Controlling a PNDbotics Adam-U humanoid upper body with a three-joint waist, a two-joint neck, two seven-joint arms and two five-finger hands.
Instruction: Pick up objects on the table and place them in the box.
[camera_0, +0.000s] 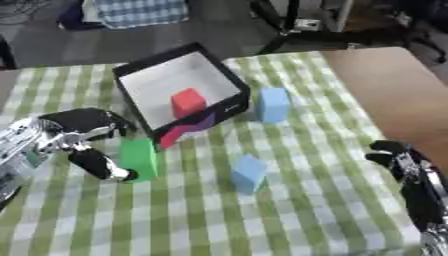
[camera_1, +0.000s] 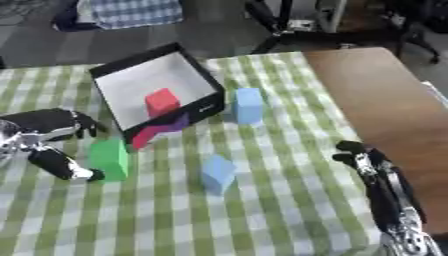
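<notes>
Progress stands at an early stage: one block is boxed and three appear to remain on the cloth.

Nearest the camera, the right hand (camera_1: 372, 162) shows at the lower right edge of the table (camera_0: 385, 95), fingers up and slack, holding nothing and well apart from every block. It looks idle.

On the left, the left hand (camera_0: 83, 137) is at the green block (camera_0: 139, 158). Its thumb lies along the block's near left side and its fingers arch over the far left corner, so the hand brackets the block. Whether the fingers have closed on it cannot be told; the block appears to rest upright on the checked cloth (camera_0: 289, 200). Judged from this, the grasp is in hand but not confirmed.

Near the middle of the cloth a light blue block (camera_0: 249, 173) stands alone and untouched, well apart from both hands.

Further back, a second, taller light blue block (camera_0: 273, 104) stands just beside the right wall of the box (camera_0: 133, 70), outside it.

The box, black-rimmed with a pale floor, sits tilted toward the camera at the far left of the cloth. A red block (camera_0: 187, 102) rests inside it. A red and purple patch shows at its near outer face; what it is cannot be told.

Outstanding: the green block and both blue ones.
</notes>
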